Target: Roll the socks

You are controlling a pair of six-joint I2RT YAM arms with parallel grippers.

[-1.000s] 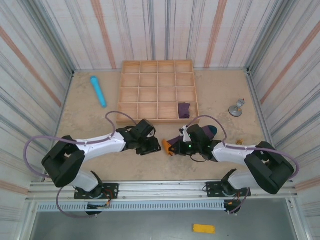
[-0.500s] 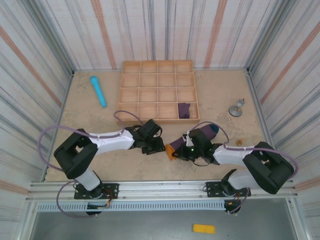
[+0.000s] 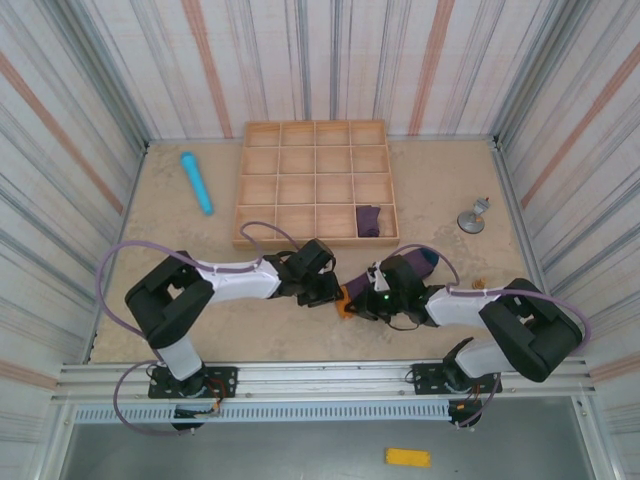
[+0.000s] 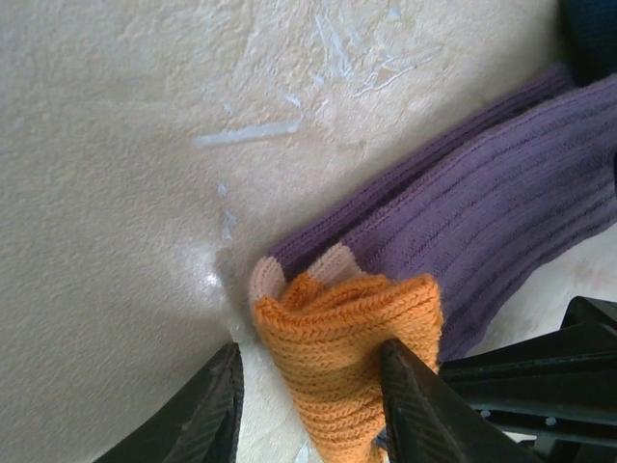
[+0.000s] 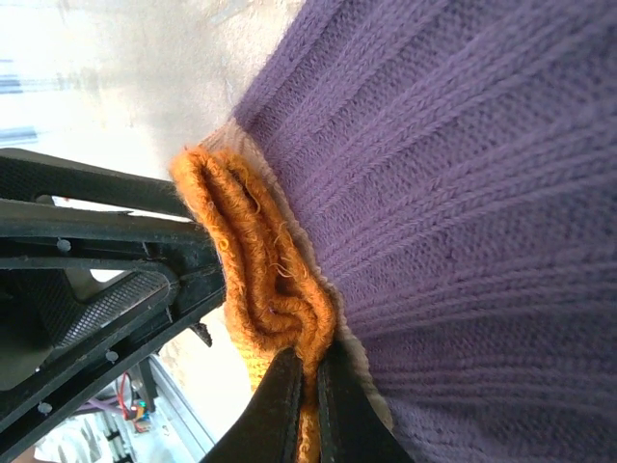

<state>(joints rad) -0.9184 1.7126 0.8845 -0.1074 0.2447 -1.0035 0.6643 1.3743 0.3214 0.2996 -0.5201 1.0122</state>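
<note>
1. Right gripper (image 5: 308, 371) is pinching the loose sock (image 4: 482, 222) by its orange end, jaws almost together.
2. Left gripper (image 4: 310, 391) is straddling that orange end, jaws partway apart.
3. Loose sock is lying on table (image 3: 170, 230) just before tray (image 3: 300, 240); bundled sock (image 3: 368, 220) is sitting in tray's near-right corner compartment.

Beyond both jaws, a wooden tray (image 3: 316, 241) of sixteen compartments sits flat on the sandy counter (image 3: 170, 260). Well off to the left of the left jaws, just beside the tray, lies a light blue cylinder (image 3: 196, 182). Out to the right of the right jaws, a small grey metal piece (image 3: 472, 217) stands near the wall.
</note>
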